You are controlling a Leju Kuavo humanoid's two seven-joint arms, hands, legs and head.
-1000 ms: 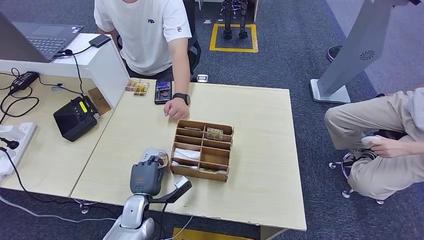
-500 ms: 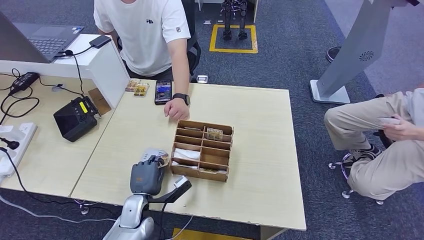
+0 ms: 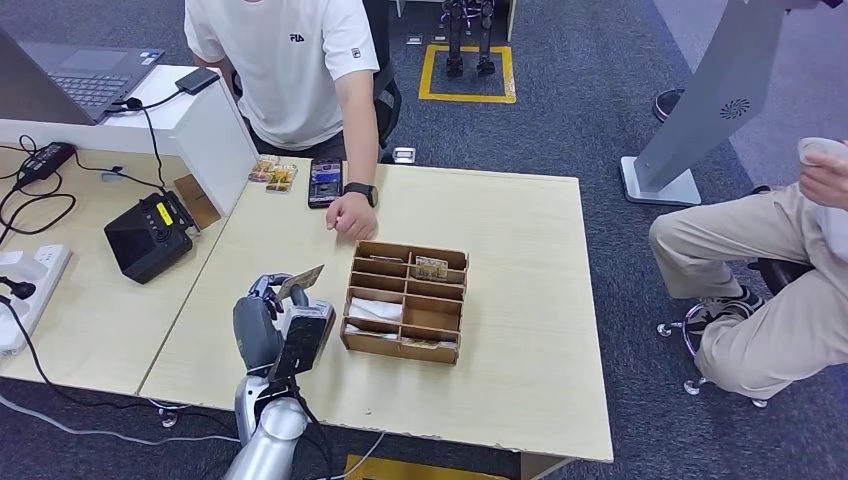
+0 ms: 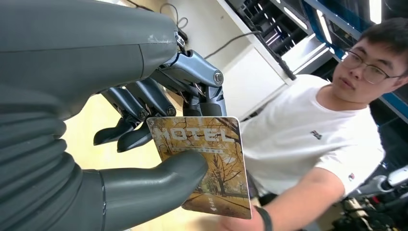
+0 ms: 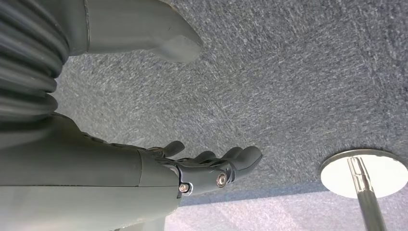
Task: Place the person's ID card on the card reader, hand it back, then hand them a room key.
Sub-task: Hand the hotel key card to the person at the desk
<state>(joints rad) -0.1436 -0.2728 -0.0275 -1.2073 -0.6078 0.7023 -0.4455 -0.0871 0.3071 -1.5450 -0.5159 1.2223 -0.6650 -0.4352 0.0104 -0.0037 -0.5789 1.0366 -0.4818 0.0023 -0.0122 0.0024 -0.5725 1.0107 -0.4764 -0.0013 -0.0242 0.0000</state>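
My left hand (image 3: pixel 272 325) is raised above the table's near left part, just left of the wooden tray (image 3: pixel 404 300). It pinches a room key card (image 3: pixel 301 280) between thumb and fingers; the left wrist view shows the card (image 4: pixel 208 163) printed "MOTEL" with autumn trees. A black remote controller (image 3: pixel 148 236) stands on the left desk. A person in a white T-shirt (image 3: pixel 290 60) sits across the table, one fist (image 3: pixel 350 216) resting on it. My right hand (image 5: pixel 192 173) hangs over grey carpet, fingers apart, holding nothing.
The compartmented wooden tray holds cards and papers. A phone (image 3: pixel 326 183) and two more cards (image 3: pixel 273 173) lie at the table's far edge. A laptop (image 3: pixel 85 85), cables and a power strip (image 3: pixel 25 290) crowd the left desk. Another seated person (image 3: pixel 780 270) is at right.
My left hand has lifted off the table beside the tray and turned, bringing the key card up. The seated person at right raised a hand.
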